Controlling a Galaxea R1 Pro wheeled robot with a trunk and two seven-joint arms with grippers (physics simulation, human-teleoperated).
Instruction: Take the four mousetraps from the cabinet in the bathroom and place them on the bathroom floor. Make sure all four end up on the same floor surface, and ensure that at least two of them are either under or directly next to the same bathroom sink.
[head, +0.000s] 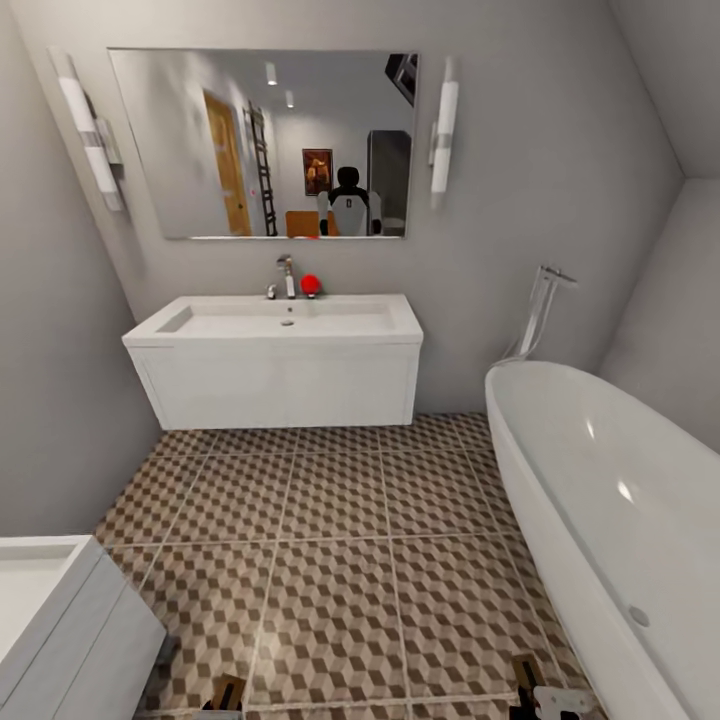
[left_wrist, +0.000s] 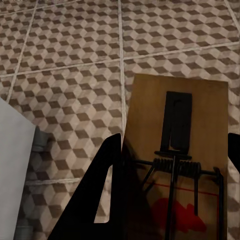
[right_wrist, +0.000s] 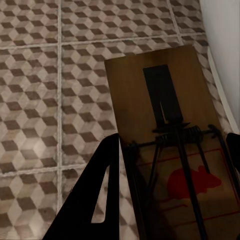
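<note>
Each gripper, left (left_wrist: 170, 200) and right (right_wrist: 172, 190), has its jaws clamped on a mousetrap (left_wrist: 175, 150) (right_wrist: 165, 125), held above the floor (head: 330, 560). This looks like the carrying step. Next, roll toward the sink (head: 280, 350) and set both traps down beside it.

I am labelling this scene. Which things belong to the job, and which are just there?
Job:
- tan wooden mousetrap in left fingers
- tan wooden mousetrap in right fingers
- white wall-hung sink
- cube-patterned tiled floor

Just there:
- white oval bathtub
- rectangular wall mirror
</note>
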